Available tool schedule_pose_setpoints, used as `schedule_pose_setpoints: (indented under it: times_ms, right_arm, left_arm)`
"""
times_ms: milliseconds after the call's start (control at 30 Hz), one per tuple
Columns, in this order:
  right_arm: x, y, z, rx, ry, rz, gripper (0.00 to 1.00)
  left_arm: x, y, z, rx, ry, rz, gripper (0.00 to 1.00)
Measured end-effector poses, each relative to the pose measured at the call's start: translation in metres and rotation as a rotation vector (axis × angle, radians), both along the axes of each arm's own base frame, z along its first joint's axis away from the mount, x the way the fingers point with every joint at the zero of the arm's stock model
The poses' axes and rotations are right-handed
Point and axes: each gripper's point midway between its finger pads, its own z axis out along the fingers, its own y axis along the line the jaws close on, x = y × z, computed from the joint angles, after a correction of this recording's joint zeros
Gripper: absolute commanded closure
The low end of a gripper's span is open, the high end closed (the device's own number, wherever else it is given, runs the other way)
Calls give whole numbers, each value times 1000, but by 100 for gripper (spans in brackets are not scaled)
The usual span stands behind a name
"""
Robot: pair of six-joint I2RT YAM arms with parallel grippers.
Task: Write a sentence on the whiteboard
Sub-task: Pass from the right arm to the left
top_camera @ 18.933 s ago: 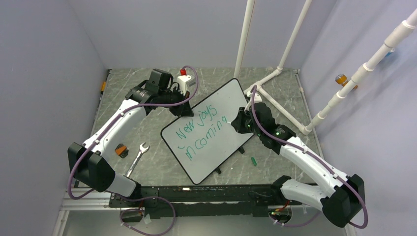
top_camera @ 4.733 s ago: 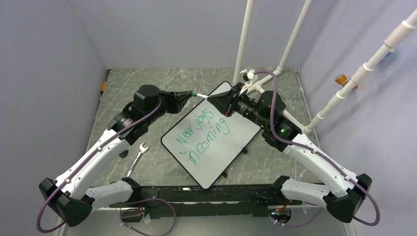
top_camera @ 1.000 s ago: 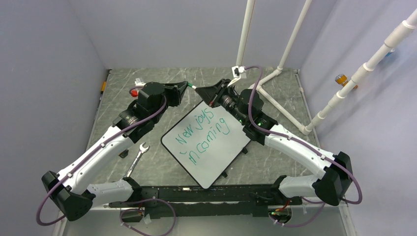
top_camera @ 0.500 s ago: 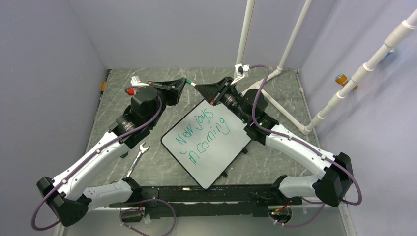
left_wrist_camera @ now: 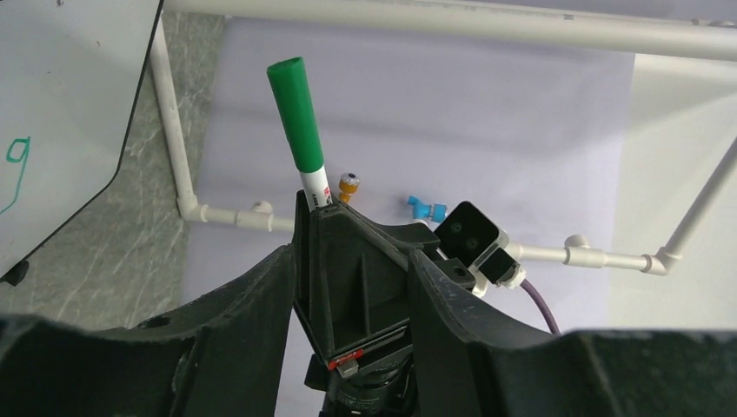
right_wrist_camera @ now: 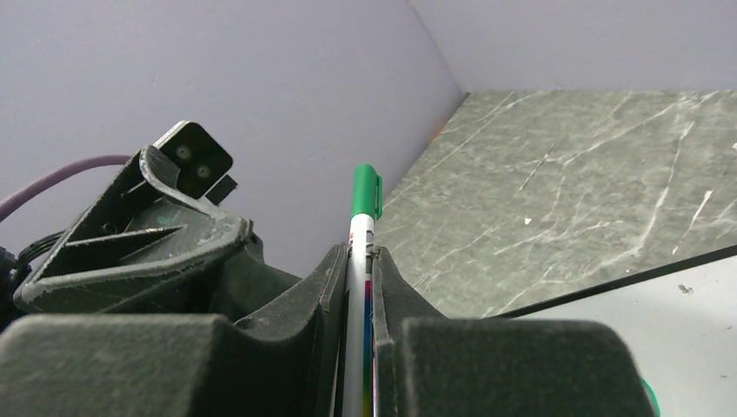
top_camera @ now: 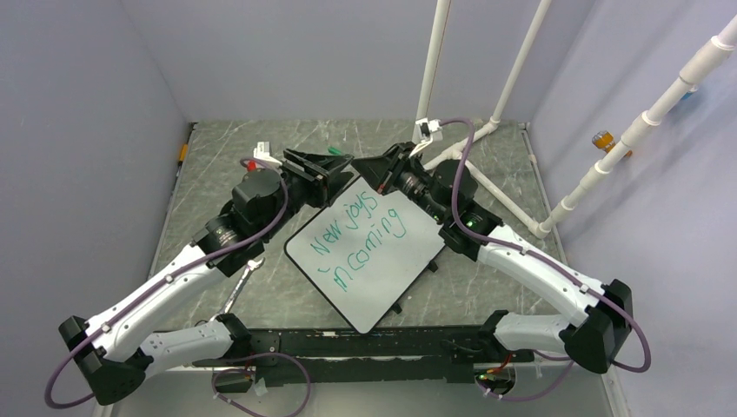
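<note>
Grey marble table (top_camera: pixel 261 143): whiteboard (top_camera: pixel 382 274) lies flat at its centre, with the green sentence (top_camera: pixel 358 234) across it. Above the board's far corner, right gripper (top_camera: pixel 359 163) clamps a green-capped marker (left_wrist_camera: pixel 295 113). Left gripper (top_camera: pixel 335 169) faces it tip to tip, fingers apparently spread. Wrench (top_camera: pixel 243 280) lies just left of the board.

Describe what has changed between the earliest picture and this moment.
The right tool lifted the marker off the whiteboard to above its far corner. The green cap, once on the table, is now on the marker. The left tool swung in to meet it and is open. The lettering's last "g" now has its tail.
</note>
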Motion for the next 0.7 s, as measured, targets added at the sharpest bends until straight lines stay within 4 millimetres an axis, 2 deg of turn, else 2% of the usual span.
schedule_pose_setpoints:
  times_ms: [100, 333, 700]
  right_arm:
    - [-4, -6, 4, -11, -15, -7, 100]
    - [-13, -15, 14, -21, -53, -6, 100]
    - [-21, -11, 12, -61, -94, 44, 100]
  left_arm:
    - [-4, 5, 6, -12, -11, 2, 53]
    - [-9, 16, 7, -23, -24, 17, 55]
    - [2, 2, -2, -30, -2, 2, 61]
